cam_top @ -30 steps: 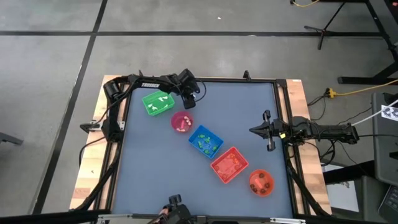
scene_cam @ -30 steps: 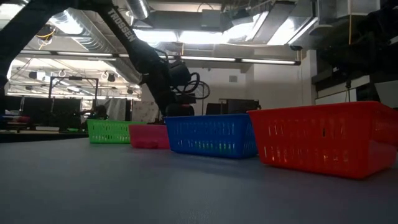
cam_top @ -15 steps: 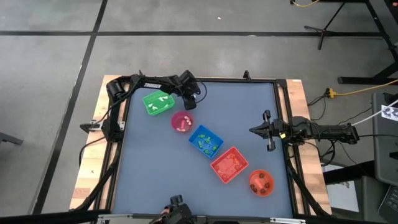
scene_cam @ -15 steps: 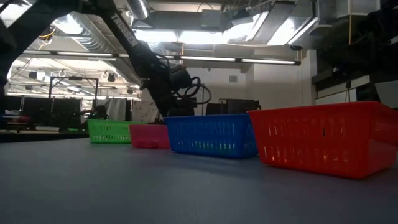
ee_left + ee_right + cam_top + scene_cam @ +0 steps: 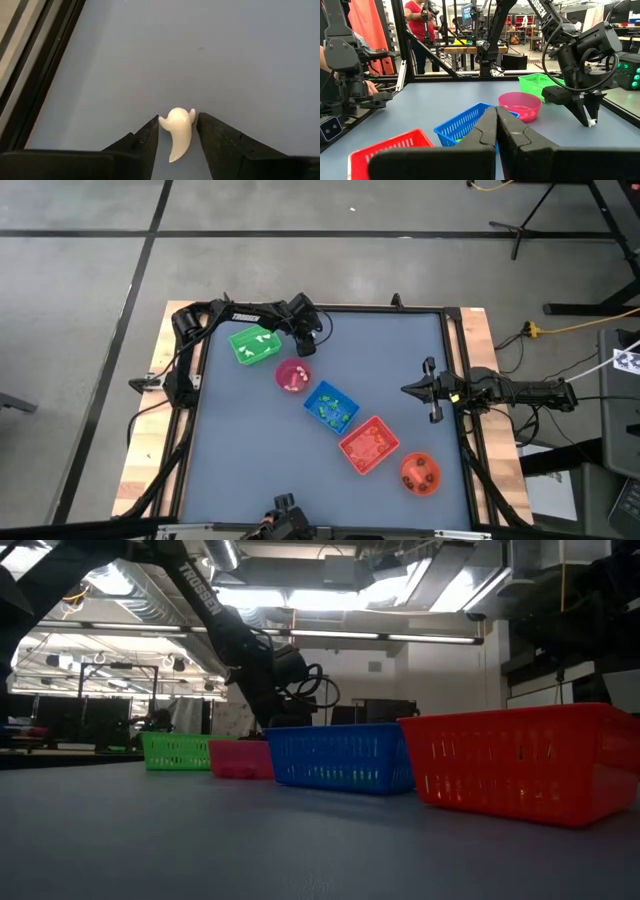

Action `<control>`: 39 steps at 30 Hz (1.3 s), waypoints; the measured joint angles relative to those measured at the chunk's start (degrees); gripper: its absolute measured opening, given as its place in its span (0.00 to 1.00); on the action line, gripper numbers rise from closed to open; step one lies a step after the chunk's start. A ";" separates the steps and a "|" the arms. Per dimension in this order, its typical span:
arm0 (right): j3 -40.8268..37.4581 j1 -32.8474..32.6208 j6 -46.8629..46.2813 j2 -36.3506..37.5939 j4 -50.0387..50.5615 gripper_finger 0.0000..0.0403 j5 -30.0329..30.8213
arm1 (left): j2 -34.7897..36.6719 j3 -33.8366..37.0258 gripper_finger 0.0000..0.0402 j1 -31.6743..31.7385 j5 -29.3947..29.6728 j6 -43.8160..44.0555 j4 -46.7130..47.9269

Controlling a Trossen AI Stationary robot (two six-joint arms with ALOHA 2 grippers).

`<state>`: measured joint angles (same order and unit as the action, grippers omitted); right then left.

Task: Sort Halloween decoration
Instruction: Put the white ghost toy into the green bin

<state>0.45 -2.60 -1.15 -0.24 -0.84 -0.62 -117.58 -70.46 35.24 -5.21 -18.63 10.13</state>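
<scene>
Grey table [image 5: 250, 440] is carrying 5 containers | left gripper [image 5: 177, 132] is part open around 1 white ghost trinket [image 5: 178, 131], beside pink bowl [image 5: 292, 376] | right gripper [image 5: 496, 125] is waiting closed at right edge

Grey concrete floor [image 5: 80, 280] (taped lines) — ceiling lights [image 5: 330, 598]

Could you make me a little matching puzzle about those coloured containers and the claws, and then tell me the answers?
Things:
1. green tray
2. orange bowl
3. left gripper
4. right gripper

States:
A. fingers pressed shut, nothing between them
B. at the end of the row nearest the left arm
C. a white ghost trinket between its fingers
D. at the far end, next to the red tray

Pairs: 1-B, 2-D, 3-C, 4-A
</scene>
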 joint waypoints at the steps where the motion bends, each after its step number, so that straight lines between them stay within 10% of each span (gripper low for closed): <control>1: 0.00 -0.02 0.00 -0.01 0.00 0.01 0.00 | 0.00 0.00 0.32 0.00 -0.07 0.00 0.00; 39: -0.02 0.01 -0.01 0.00 -0.02 0.01 0.00 | -0.11 0.11 0.23 -0.22 -0.09 -0.06 0.09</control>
<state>0.43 -2.59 -1.16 -0.24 -0.86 -0.62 -117.69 -70.35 35.03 -5.30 -18.70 10.22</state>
